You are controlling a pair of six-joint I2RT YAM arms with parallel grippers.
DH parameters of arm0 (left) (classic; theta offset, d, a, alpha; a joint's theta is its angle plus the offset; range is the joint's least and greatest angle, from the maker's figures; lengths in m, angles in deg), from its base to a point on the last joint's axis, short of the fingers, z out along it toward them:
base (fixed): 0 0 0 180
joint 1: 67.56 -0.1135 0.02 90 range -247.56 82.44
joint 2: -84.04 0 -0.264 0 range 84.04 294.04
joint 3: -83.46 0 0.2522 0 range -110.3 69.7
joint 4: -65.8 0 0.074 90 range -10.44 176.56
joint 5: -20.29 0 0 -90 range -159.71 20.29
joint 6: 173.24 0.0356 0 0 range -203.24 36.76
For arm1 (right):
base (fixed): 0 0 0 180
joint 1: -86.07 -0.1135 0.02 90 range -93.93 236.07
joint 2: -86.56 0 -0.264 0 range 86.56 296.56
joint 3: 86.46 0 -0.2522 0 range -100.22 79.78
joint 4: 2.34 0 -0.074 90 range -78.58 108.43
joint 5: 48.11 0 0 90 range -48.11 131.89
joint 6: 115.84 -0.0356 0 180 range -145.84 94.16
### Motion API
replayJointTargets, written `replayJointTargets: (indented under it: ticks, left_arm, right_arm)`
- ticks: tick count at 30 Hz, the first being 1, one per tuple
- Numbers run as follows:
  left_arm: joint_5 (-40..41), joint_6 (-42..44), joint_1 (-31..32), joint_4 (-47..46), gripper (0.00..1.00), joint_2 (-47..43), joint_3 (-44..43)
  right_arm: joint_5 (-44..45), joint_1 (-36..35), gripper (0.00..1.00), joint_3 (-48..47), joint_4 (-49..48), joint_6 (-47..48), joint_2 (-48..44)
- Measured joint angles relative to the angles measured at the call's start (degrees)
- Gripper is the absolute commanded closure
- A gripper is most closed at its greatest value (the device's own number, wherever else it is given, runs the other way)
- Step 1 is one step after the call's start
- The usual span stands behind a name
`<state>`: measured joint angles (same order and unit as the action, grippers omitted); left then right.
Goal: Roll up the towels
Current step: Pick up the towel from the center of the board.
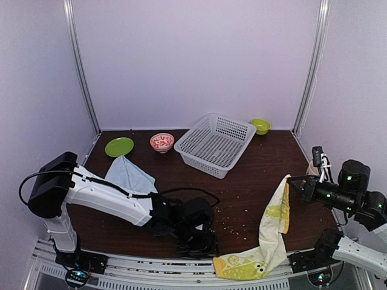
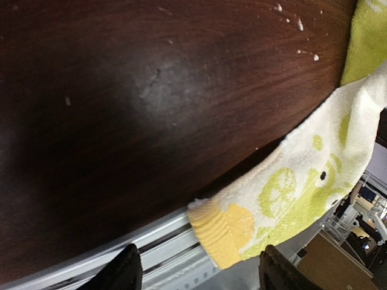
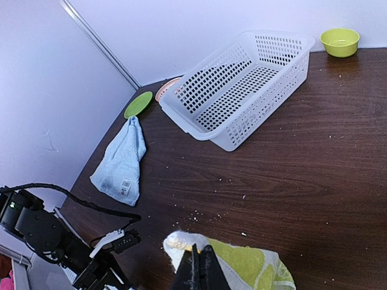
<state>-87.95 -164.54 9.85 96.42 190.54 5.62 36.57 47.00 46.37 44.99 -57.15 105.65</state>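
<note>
The left fingers [image 2: 124, 273] are seen parted at the near edge of the table [image 1: 254, 175], with nothing clasped between them; the yellow-hemmed corner of the lime-green towel [image 1: 275, 235] is found just beyond them, drooped over the table's edge towards the metal rail [image 1: 151, 266]; whether it is brushed by either finger cannot be told; the right fingers [image 3: 197, 273] are clenched on the opposite end of that towel, which is held raised over the right side of the table, so that the cloth is hung as a long slack strip from the grip down to the near edge; no rolling is judged to have been done: the lime-green towel is drawn out lengthwise, not wound, and the pale blue towel [image 1: 128, 175] is left in a loose, creased heap at the far left, just beside the green plate [image 1: 119, 146], with neither arm upon it; both towels are therefore judged to remain to be laid flat and rolled; the lime-green cloth is seen to be soft and limp, printed with pale citrus slices and cartoon eyes; a small white label is shown on the blue one.
</note>
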Motion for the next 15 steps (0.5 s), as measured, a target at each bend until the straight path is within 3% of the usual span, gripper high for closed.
replayJointTargets:
  ticks: [10, 15]
  left_arm:
    - [-1.7, -7.6, 1.9, -2.7, 0.41, 4.8, -3.9]
    - [-1.5, -10.3, 2.7, -3.0, 0.53, 4.9, -3.9]
  right_arm:
    - [-1.3, 0.0, 1.00, 0.5, -2.1, -1.7, -0.2]
    - [-1.5, 0.0, 1.00, 0.5, -2.1, -1.7, -1.0]
